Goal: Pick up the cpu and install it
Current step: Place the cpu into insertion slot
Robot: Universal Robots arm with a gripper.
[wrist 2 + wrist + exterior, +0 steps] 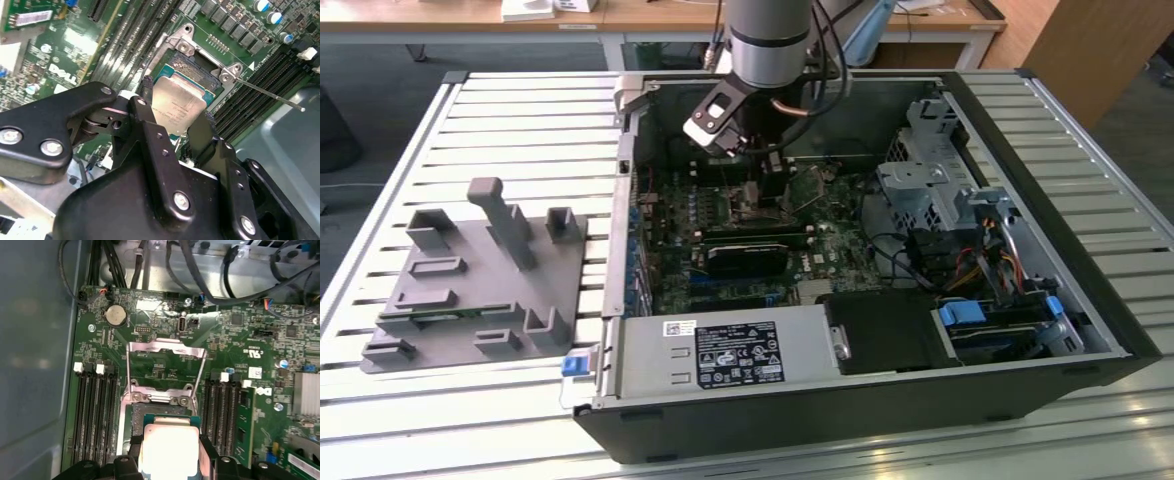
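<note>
- End effector [175, 103] clenched on the cpu [181, 111], with one black finger on each of two opposite edges.
- Cpu right over the open socket [186, 64] on the motherboard [240, 340], silvery top facing up; impossible to tell whether seated already or just above the socket.
- In the first wrist view, metal frame [165, 347] of the socket folded back and open, just beyond the cpu.
- Thin lever [270, 95] released, sticking out sideways from the socket corner.
- Long black memory slots [95, 410] on both sides of the socket, and a round coin battery [115, 315] further up the board.
- Motherboard inside a black computer case [854, 430], lying on its side with the cover off.
- Silver power supply [720, 350] with a label at the near wall of the case; drive cage and cables on the exterior view's right.
- Arm [767, 40] reaching straight down into the case from above.
- Desk [520, 110] made of silvery metal slats with grooves between them, carrying the case.
- Grey holder [467, 290] with several upright posts and pockets on the desk, near the case on the exterior view's left.
- Around the desk a grey floor [374, 90]; behind it wooden tables [654, 15] on white legs, and a wooden panel [1081, 50] at the exterior view's right.
</note>
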